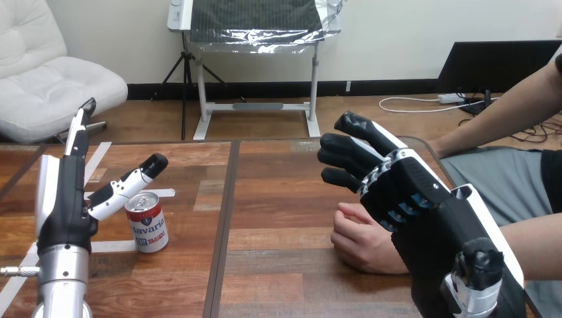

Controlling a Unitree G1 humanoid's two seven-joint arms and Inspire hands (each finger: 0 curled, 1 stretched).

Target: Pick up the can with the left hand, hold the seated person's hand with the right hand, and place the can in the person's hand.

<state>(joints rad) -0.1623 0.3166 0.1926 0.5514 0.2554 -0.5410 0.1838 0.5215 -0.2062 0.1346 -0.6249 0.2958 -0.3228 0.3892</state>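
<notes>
Wooden table [278, 199], bare across the middle. Near its right edge, right hand [397, 185] raised over the person's hand [361, 242], fingers spread and loosely bent, closed on nothing; person's hand lying curled on the wood, touched or not hard to tell. Near the left edge, left hand [69, 199] upright, fingers straight and wide, thumb angled out just above the can [147, 222], holding nothing. Can upright just beside that hand, not yet gripped. Step in hand, by the look: the grasp. Best to bring the palm level with the can's side, wrap round the middle rather than the rim, close evenly to avoid tipping it
</notes>
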